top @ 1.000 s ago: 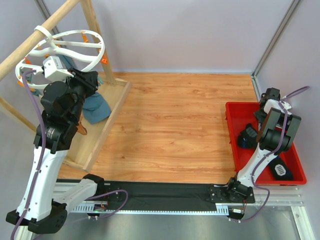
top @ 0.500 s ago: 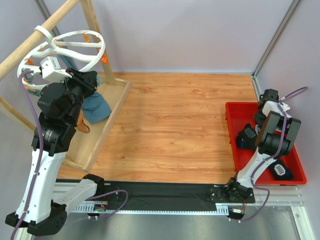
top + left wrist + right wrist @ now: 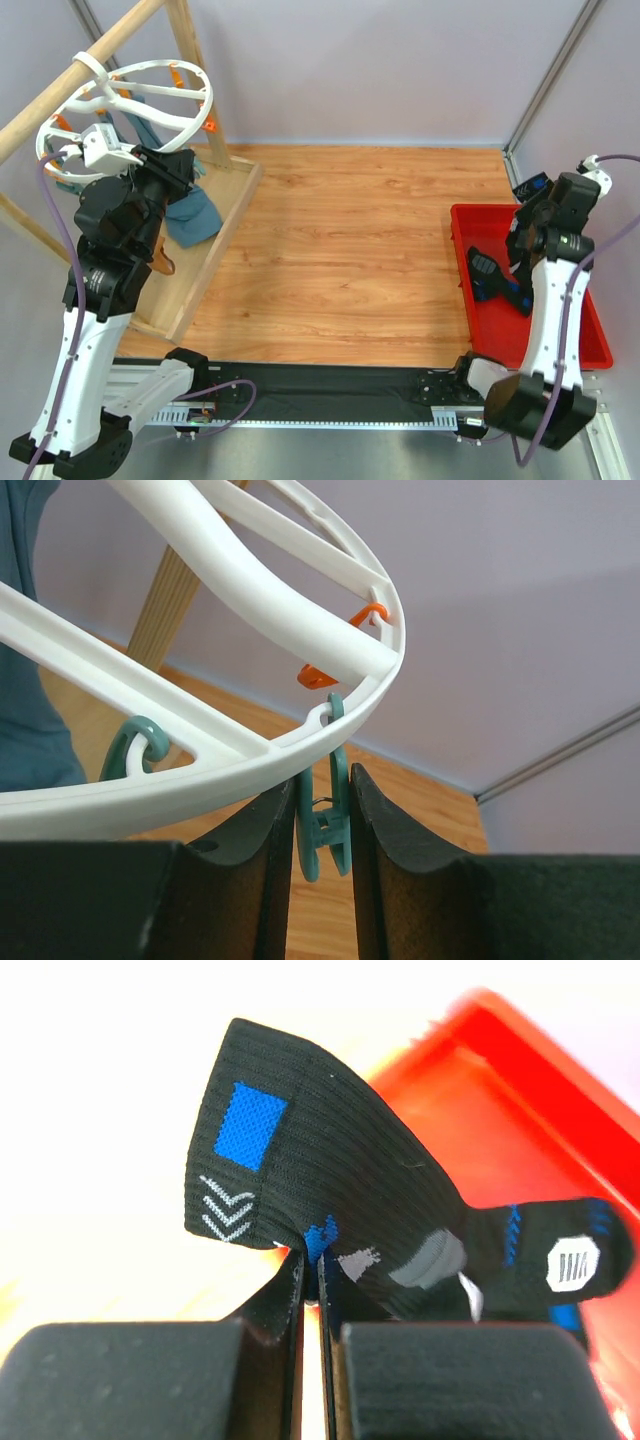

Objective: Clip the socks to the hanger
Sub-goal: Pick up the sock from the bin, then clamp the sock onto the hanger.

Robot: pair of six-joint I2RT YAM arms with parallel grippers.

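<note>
Left gripper: its jaws were clamped on a teal clip, as they had been a second before; squeezing it was probably meant to hold its mouth open.
Hanger: hung by its hook from the wooden rail at the far left, tilted; it had shifted only slightly with the left arm.
Other socks: teal socks and a tan one hung below the hanger, not part of this job.
Table: bare wood lay between the two arms, well apart.
Black sock: was pinched near its cuff and hung over the red tray.
Right gripper: a second before it had been down in the tray with jaws apart; now they were shut on the sock and the arm had risen.
Meaning: the pick looked done; the carry across to the held clip seemed next.
Second sock: it lay in the red tray.
</note>
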